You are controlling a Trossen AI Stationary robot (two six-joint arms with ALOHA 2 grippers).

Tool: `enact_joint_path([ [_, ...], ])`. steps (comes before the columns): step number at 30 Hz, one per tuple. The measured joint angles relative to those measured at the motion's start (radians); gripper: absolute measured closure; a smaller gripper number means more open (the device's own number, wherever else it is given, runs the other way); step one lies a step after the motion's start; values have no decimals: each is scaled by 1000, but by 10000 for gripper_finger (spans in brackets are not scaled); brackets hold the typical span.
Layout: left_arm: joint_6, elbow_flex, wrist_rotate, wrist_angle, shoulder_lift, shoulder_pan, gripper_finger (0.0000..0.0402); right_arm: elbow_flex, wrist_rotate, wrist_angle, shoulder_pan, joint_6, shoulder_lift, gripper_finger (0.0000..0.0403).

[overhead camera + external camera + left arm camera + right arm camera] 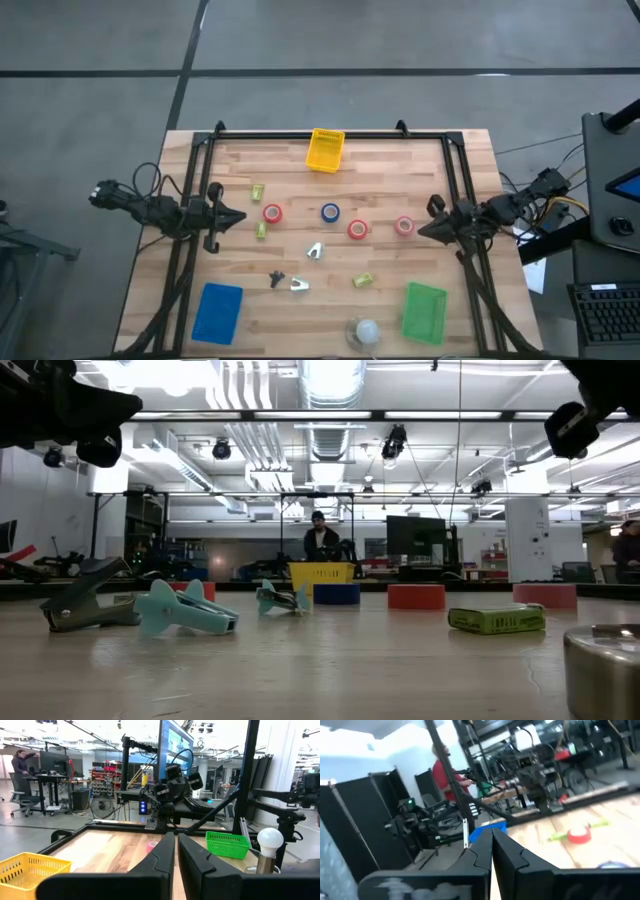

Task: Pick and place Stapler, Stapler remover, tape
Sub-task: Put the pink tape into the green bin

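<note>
Between the left tool (pixel 238 217) and right tool (pixel 421 231), both pinched nearly shut and empty, four small ring-shaped tape rolls (pixel 330 212) line the wooden bench (pixel 300 320).

items scattered mid table (pixel 300 160), gaps btwn; basket, trays near edges

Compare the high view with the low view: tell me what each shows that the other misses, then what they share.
Only the high view shows the blue tray and the green tray. Only the low view shows the room behind, with a person standing there. Both show the two grippers, the yellow basket, the blue tape roll and the staple removers.
</note>
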Motion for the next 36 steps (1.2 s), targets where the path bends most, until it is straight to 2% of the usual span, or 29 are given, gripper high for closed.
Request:
enact_joint_path([
  [4,0,0,0,-5,0,0,376,0,74,-4,0,125,147,358],
  [10,0,0,0,-6,0,0,376,62,100,-98,0,261,390,252],
  [13,0,0,0,-6,0,0,376,146,181,-281,-1,362,472,204],
  [17,0,0,0,-5,0,0,376,302,302,-645,-15,576,566,163],
  [21,0,0,0,-5,0,0,376,440,315,-974,-56,794,652,146],
  [23,0,0,0,-5,0,0,376,479,314,-1048,-74,865,690,143],
  [30,0,0,0,-6,0,0,376,480,254,-1008,-175,948,806,149],
  [36,0,0,0,-7,0,0,376,467,208,-979,-215,1036,935,151],
])
